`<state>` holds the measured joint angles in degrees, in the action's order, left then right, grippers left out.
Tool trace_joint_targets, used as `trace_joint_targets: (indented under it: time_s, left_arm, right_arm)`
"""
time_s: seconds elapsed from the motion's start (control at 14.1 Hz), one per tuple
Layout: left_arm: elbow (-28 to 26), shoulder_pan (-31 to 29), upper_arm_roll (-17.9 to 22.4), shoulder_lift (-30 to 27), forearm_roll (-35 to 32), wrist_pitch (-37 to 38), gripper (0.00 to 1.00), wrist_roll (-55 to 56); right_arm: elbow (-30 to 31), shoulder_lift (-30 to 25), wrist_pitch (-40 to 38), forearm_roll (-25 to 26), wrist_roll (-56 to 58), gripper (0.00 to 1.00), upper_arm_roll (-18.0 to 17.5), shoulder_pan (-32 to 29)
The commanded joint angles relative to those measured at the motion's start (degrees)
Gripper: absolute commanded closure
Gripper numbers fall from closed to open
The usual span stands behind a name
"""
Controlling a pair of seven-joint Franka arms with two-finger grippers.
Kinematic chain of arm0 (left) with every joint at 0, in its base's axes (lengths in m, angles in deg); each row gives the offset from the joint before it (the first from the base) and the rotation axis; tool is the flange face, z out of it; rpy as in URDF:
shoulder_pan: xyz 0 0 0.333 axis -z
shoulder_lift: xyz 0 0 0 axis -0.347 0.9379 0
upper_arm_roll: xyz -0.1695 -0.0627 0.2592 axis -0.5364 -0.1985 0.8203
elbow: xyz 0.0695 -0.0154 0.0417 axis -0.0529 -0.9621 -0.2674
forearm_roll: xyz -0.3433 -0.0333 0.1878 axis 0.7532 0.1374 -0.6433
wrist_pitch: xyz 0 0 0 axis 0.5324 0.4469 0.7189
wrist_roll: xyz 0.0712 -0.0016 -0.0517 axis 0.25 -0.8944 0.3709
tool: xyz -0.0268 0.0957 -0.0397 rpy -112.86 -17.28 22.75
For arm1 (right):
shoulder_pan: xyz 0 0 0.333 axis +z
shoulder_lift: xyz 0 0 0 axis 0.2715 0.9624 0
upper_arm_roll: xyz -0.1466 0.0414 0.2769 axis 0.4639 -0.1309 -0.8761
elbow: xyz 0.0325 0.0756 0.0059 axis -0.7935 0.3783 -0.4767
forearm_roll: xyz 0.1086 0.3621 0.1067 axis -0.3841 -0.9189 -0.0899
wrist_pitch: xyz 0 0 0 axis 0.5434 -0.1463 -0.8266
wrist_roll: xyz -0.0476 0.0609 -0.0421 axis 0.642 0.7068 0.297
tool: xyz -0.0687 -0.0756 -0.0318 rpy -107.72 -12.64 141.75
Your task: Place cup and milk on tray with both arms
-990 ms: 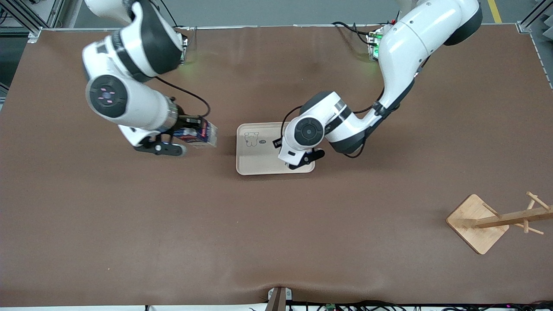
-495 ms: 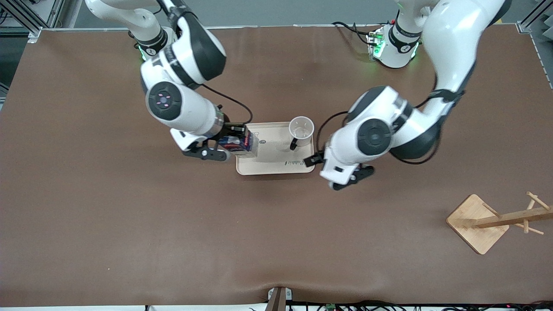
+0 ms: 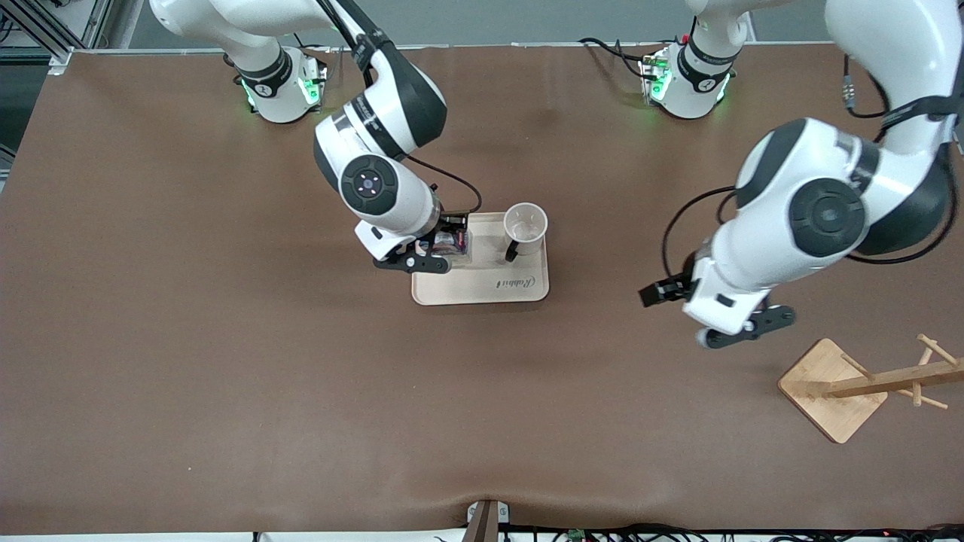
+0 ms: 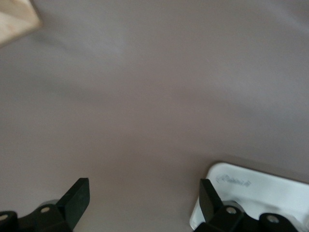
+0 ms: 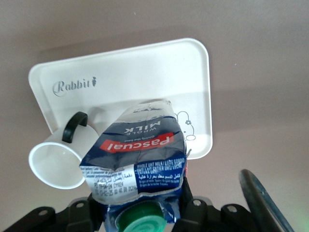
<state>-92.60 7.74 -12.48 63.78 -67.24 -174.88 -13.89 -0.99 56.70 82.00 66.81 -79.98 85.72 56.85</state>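
The cream tray [image 3: 482,290] lies mid-table. The white cup [image 3: 525,223] stands on its corner toward the left arm, handle toward the front camera, with nothing holding it. My right gripper [image 3: 443,254] is shut on the dark-blue milk [image 3: 450,241] over the tray's end toward the right arm. In the right wrist view the milk [image 5: 137,154] fills the jaws, green cap [image 5: 145,220] uppermost, with the cup [image 5: 60,154] and tray [image 5: 145,67] beneath; whether its base touches the tray I cannot tell. My left gripper [image 3: 742,331] hangs open and empty over bare table; its fingers [image 4: 77,198] stand wide.
A wooden rack with a square base [image 3: 832,389] and pegs lies near the left arm's end, close to the left gripper. Its corner [image 4: 14,19] and a tray corner [image 4: 260,186] show in the left wrist view. Brown mat covers the table.
The right arm carried the milk sideways from beside the tray to over it. The left arm drew away from the cup on the tray toward the rack, rising.
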Motion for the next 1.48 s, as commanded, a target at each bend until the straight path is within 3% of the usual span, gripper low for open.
trace_joint_targets:
  time_s: [0.0,0.28,0.42,0.49,0.57,1.13,1.41]
  left_arm:
    - [-1.31,0.08,-0.25,-5.06,-5.38,3.85,0.00,-0.01]
    - [-1.13,-2.46,-0.52,-8.58,-4.78,8.70,0.00,-1.93]
    - [-1.13,-5.00,-0.60,-11.30,-4.34,9.68,0.00,-7.54]
    - [-1.13,-5.97,-0.60,-12.45,-3.03,9.68,0.00,-10.44]
    - [-1.13,-6.59,-0.25,-13.85,-1.11,9.68,0.00,-12.04]
    - [-1.57,-9.85,0.36,-19.22,2.24,9.68,0.00,-24.42]
    - [-3.76,-1.17,16.06,-24.67,9.44,9.85,0.00,-35.68]
  right_arm:
    - [0.34,0.33,-0.24,4.59,-0.75,0.93,0.74,1.70]
    - [0.78,1.56,2.83,5.32,-1.10,0.91,0.66,2.15]
    - [0.78,1.65,2.57,5.32,-1.19,0.80,0.66,2.15]
    - [0.78,1.65,2.39,5.32,-1.10,0.26,0.66,2.06]
    - [0.69,1.65,2.22,5.06,-1.45,0.00,0.66,2.06]
    - [0.25,1.22,1.78,4.88,-4.26,0.00,0.66,1.44]
    - [-5.00,0.86,-5.31,4.88,-4.36,0.00,0.92,0.22]
